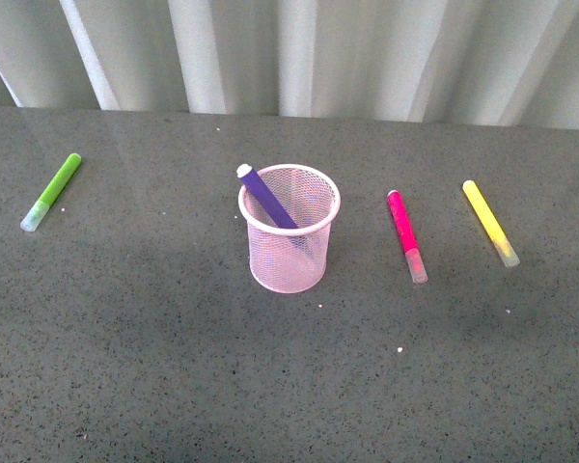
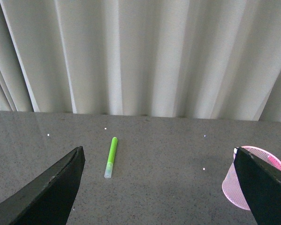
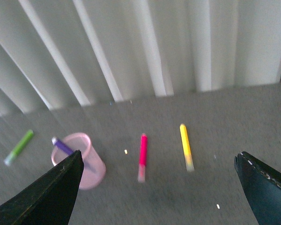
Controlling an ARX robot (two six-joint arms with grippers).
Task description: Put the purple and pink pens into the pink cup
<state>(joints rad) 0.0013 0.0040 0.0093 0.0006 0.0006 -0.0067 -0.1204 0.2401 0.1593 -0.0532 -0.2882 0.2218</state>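
Note:
The pink cup [image 1: 289, 231] stands upright mid-table with the purple pen [image 1: 266, 198] leaning inside it, its end sticking out past the rim. The pink pen [image 1: 405, 234] lies flat on the table to the cup's right. Neither gripper shows in the front view. My left gripper [image 2: 164, 187] is open and empty above the table; its view shows the cup [image 2: 239, 185] beside one finger. My right gripper [image 3: 161, 187] is open and empty, high over the table; its blurred view shows the cup [image 3: 86, 164], the purple pen [image 3: 62, 146] and the pink pen [image 3: 143, 154].
A lime-green marker [image 1: 51, 192] lies at the far left, also in the left wrist view [image 2: 110, 157]. A yellow marker [image 1: 490, 223] lies right of the pink pen. The table is dark grey speckled stone [image 1: 174, 386]; white curtains [image 1: 299, 53] hang behind it.

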